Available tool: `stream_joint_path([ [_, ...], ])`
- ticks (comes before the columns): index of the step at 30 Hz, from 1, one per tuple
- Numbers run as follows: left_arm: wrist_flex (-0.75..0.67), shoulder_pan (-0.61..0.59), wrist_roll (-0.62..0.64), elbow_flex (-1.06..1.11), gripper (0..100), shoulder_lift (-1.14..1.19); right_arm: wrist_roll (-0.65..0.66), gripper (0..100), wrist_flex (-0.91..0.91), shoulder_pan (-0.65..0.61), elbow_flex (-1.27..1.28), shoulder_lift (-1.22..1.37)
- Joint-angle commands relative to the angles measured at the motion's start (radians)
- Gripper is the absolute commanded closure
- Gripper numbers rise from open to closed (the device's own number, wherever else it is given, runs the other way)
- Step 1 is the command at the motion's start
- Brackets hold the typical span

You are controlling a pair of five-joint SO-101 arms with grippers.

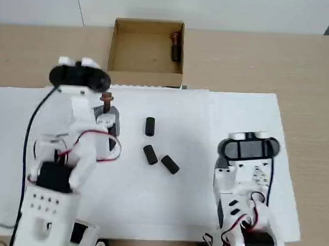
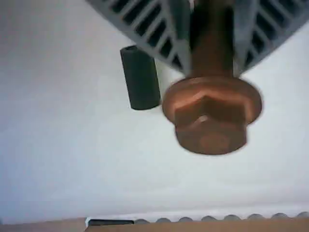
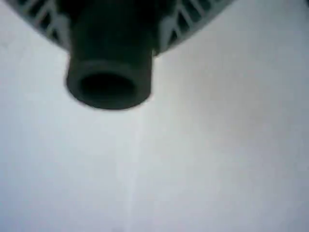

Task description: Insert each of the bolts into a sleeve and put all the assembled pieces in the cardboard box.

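My left gripper (image 1: 106, 108) is shut on the shank of a copper bolt (image 1: 105, 97), near the back left of the white sheet. In the left wrist view the bolt's flanged hex head (image 2: 212, 113) sticks out past the gripper (image 2: 212, 43). My right gripper (image 3: 113, 21) is shut on a black sleeve (image 3: 109, 72), held above the sheet with its open bore showing. Three more black sleeves (image 1: 149, 126) (image 1: 149, 154) (image 1: 170, 164) lie loose in the middle of the sheet. One of them (image 2: 140, 77) lies beyond the bolt. The cardboard box (image 1: 118, 43) holds one assembled piece (image 1: 175, 46).
A white sheet (image 1: 242, 113) covers the wooden table (image 1: 311, 70). The box stands just beyond the sheet's far edge, and its near wall (image 2: 203, 226) shows close ahead of the left gripper. The right arm (image 1: 246, 160) stands at the sheet's right side.
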Motion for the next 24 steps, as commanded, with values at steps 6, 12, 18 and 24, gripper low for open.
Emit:
stream_joint_path([
  [6, -0.218, 0.003, -0.002, 0.242, 100, -0.262, 0.02, 99.6, -0.2, -0.166, 0.094, -0.012],
  [12, -0.311, 0.002, 0.0, 0.415, 100, -0.493, 0.048, 99.6, -0.328, -0.328, 0.175, -0.012],
  [18, -0.351, 0.011, 0.075, 0.607, 100, -0.812, 0.048, 99.6, -0.456, -0.47, 0.256, -0.012],
  [24, -0.353, 0.061, 0.276, 0.63, 100, -0.816, 0.048, 99.6, -0.533, -0.572, 0.307, -0.012],
])
